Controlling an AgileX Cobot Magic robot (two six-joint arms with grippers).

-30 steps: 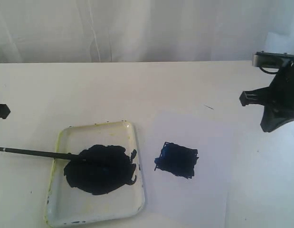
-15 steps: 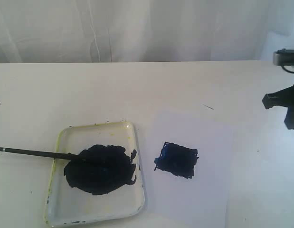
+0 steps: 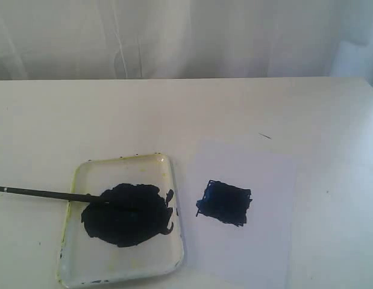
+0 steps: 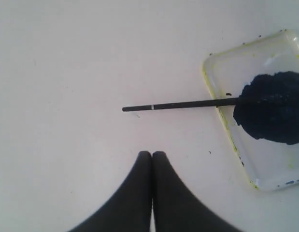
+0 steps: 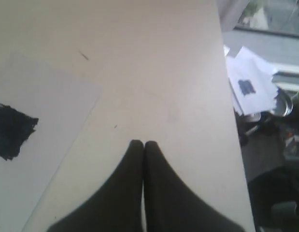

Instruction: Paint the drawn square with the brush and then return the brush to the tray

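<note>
The drawn square (image 3: 224, 203) lies on the white paper sheet (image 3: 252, 247), right of centre on the table. It is filled with dark blue-black paint that strays a little past the outline. Just left of the paper sits the tray (image 3: 123, 161), white with a yellowish rim, holding 1 large blue-black paint puddle (image 3: 127, 214). The brush (image 3: 47, 194) lies across the tray's left rim, with its tip in the puddle and its black handle sticking out left over the white table (image 3: 174, 114). A small dark mark (image 3: 265, 136) shows on the table beyond the paper. The left gripper (image 4: 151, 154) hangs over bare table near the handle's end, apart from it, its 2 fingers pressed together on nothing. The right gripper (image 5: 143, 143) is likewise closed and empty, over the table right of the paper
</note>
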